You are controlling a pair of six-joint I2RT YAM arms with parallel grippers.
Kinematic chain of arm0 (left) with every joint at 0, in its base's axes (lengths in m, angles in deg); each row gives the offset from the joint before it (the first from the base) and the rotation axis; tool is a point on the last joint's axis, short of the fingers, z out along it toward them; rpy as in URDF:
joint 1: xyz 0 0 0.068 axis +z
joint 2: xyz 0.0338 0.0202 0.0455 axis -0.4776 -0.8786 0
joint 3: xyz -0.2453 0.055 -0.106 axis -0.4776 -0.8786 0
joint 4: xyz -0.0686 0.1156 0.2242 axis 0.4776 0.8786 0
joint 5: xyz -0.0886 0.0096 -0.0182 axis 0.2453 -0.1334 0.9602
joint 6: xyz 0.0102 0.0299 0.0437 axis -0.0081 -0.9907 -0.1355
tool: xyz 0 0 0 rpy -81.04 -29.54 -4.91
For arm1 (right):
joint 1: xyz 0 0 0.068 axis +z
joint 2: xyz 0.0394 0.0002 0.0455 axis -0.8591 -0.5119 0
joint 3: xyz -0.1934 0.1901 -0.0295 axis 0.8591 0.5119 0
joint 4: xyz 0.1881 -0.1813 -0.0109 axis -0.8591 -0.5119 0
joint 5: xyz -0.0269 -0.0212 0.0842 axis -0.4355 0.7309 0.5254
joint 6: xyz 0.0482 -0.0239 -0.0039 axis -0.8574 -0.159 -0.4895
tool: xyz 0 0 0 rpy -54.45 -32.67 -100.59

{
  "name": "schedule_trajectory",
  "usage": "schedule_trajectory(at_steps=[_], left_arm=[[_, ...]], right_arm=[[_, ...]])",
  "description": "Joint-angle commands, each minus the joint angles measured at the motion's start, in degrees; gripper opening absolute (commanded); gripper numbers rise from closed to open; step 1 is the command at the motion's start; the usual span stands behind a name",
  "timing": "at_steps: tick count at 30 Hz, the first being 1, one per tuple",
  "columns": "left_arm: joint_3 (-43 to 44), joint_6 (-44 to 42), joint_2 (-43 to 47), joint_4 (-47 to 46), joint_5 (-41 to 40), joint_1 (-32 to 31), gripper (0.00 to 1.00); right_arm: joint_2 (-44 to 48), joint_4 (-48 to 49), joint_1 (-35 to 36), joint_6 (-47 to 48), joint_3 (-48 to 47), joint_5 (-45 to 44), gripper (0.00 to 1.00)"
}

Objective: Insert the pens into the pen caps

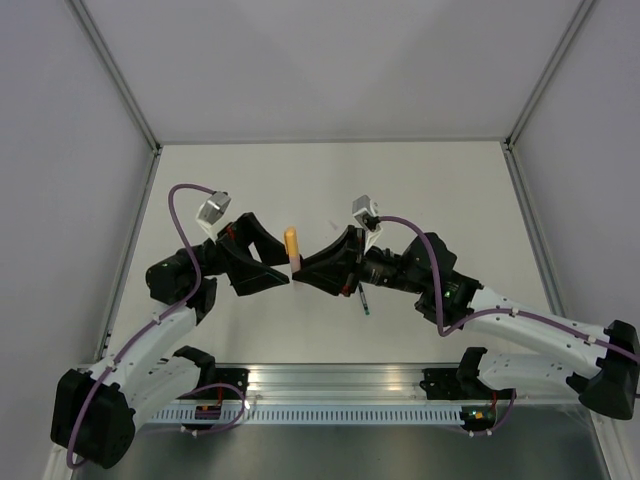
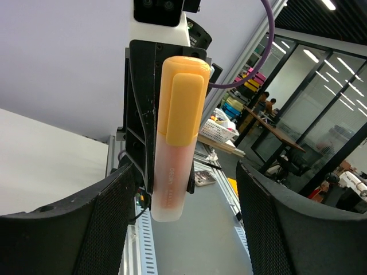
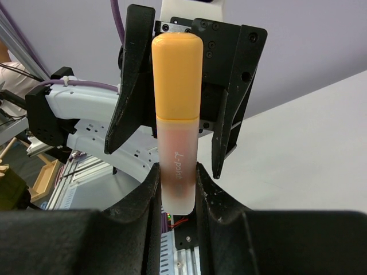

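Observation:
The pale orange pen [image 3: 178,157] stands upright with its orange-yellow cap [image 3: 176,74] seated on its top end. My right gripper [image 3: 179,186] is shut on the pen's lower barrel. My left gripper [image 2: 186,195] is open, with its fingers [image 2: 109,217] standing wide on either side of the pen [image 2: 171,183] and the cap [image 2: 182,103], touching neither. In the top view both grippers meet at the pen [image 1: 295,262] above mid-table. The dark pen with a green end [image 1: 364,300] lies on the table under my right gripper [image 1: 301,272].
The white table [image 1: 330,180] is walled by grey panels on the left, back and right. An aluminium rail [image 1: 330,385] with both arm bases runs along the near edge.

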Motion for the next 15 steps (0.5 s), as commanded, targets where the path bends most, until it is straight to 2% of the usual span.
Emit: schedule_trajectory(at_steps=[1,5,12,15], left_arm=[[-0.18,-2.95,0.91,-16.19,1.85,-0.24,0.72],[-0.62,-5.67,3.71,-11.80,2.03,-0.24,0.67],[-0.36,-13.23,9.26,1.64,1.85,-0.24,0.55],[-0.36,-13.85,10.31,3.49,1.76,-0.24,0.53]], right_arm=[[-0.79,1.27,-0.09,0.42,-2.52,-1.02,0.00],[-2.37,0.66,0.00,-0.20,-3.48,-0.94,0.00],[-4.30,0.40,0.00,-0.81,-3.83,-1.11,0.00],[-5.45,0.04,-0.09,-0.90,-4.36,-0.85,0.00]])
